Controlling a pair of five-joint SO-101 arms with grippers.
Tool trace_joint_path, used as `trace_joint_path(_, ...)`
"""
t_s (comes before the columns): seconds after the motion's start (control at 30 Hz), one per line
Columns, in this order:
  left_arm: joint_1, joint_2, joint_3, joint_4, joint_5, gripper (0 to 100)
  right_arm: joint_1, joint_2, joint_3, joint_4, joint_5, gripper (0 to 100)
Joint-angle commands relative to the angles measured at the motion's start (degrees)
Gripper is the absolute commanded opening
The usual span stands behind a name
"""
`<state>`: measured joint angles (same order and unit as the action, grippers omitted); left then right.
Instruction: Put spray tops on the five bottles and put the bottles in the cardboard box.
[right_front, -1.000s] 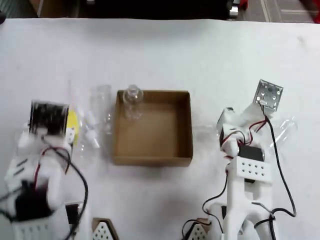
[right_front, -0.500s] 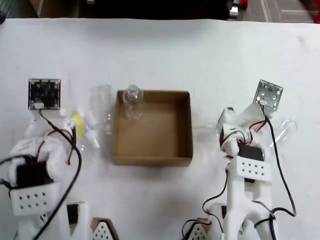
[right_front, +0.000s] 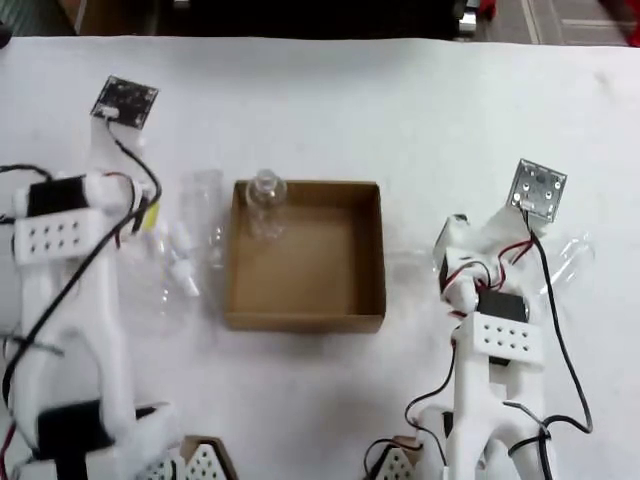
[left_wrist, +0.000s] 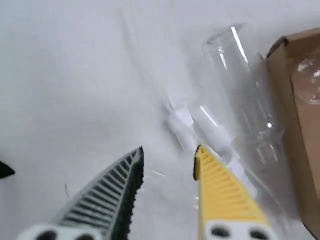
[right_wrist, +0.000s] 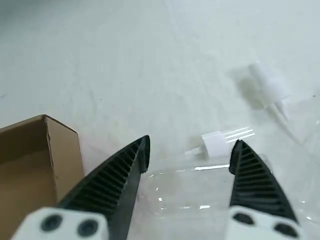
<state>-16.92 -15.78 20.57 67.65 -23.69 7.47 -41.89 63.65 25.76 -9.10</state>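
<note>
Cardboard box (right_front: 300, 322) is housing one bottle (right_front: 266, 192). Left gripper (left_wrist: 169, 152), wide and empty, is hanging over a spray top (left_wrist: 181, 122), likely for pickup. Right gripper (right_wrist: 191, 142) is likewise gaping.

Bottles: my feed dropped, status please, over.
Left gripper open over loose bottles beside cardboard box. Right gripper open over a lying bottle. One bottle in box. No obstruction seen.

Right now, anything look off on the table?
Nothing spilled or broken. A clear bottle lies on its side left of the cardboard box, a spray top loose beside it; a second bottle stands at the box's back-left corner.
</note>
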Motion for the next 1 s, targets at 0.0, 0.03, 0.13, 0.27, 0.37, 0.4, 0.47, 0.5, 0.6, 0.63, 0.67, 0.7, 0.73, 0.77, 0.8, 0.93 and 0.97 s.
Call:
trace_joint_path(0.0, -1.63, 9.54, -3.69, -11.52, -1.85, 16, 0.31, 0.13, 0.0, -1.1, 0.09, 23.3)
trace_joint_path(0.03, -1.8, 11.65, -3.96, -12.84, -1.85, 16, 0.31, 0.13, 0.44, -1.54, 0.09, 23.3)
trace_joint_path(0.13, -2.24, 15.96, -4.04, -14.95, -1.32, 16, 0.31, 0.04, 2.55, -6.11, 0.09, 23.3)
trace_joint_path(0.27, -2.07, 17.71, -4.04, -15.56, 8.79, 16, 0.31, 0.04, 4.13, -9.8, 0.09, 23.3)
trace_joint_path(0.37, -2.51, 18.07, -3.52, -18.02, 14.15, 16, 0.31, 0.04, 4.13, -9.71, 0.18, 23.3)
trace_joint_path(0.4, -2.51, 18.15, -3.43, -18.73, 14.51, 16, 0.31, 0.04, 4.13, -9.63, 0.18, 23.3)
trace_joint_path(0.47, -2.15, 18.95, -3.43, -19.6, 15.56, 16, 0.4, 0.04, 4.13, -9.63, 0.18, 23.3)
trace_joint_path(0.5, -2.07, 19.56, -3.43, -19.96, 17.14, 16, 0.4, 0.04, 4.13, -9.63, 0.18, 23.3)
trace_joint_path(0.6, -2.33, 22.2, -3.52, -21.54, 22.24, 16, 0.4, 0.04, 4.13, -9.63, 0.18, 23.3)
trace_joint_path(0.63, -2.42, 23.34, -3.87, -21.8, 23.21, 16, 0.4, 0.04, 4.13, -9.63, 0.18, 23.3)
trace_joint_path(0.67, -2.51, 24.66, -4.04, -21.89, 23.65, 16, 0.4, 0.04, 4.13, -9.63, 0.18, 23.3)
trace_joint_path(0.7, -2.42, 25.8, -4.22, -22.42, 23.65, 16, 0.4, 0.04, 4.13, -9.63, 0.18, 23.3)
trace_joint_path(0.73, -2.24, 26.95, -4.48, -23.12, 23.82, 16, 0.4, 0.04, 4.13, -9.71, 0.18, 23.3)
trace_joint_path(0.77, -2.07, 28.09, -4.75, -23.74, 23.91, 16, 0.4, 0.04, 4.13, -9.71, 0.18, 23.3)
trace_joint_path(0.8, -2.07, 29.05, -5.1, -24.35, 23.91, 16, 0.4, 0.04, 4.13, -9.71, 0.18, 23.3)
trace_joint_path(0.93, -2.07, 30.81, -6.15, -24.53, 24.0, 16, 0.4, 0.04, 4.13, -9.8, 0.18, 23.3)
trace_joint_path(0.97, -2.07, 30.55, -5.89, -24.53, 24.0, 16, 0.4, 0.04, 4.13, -9.8, 0.18, 23.3)
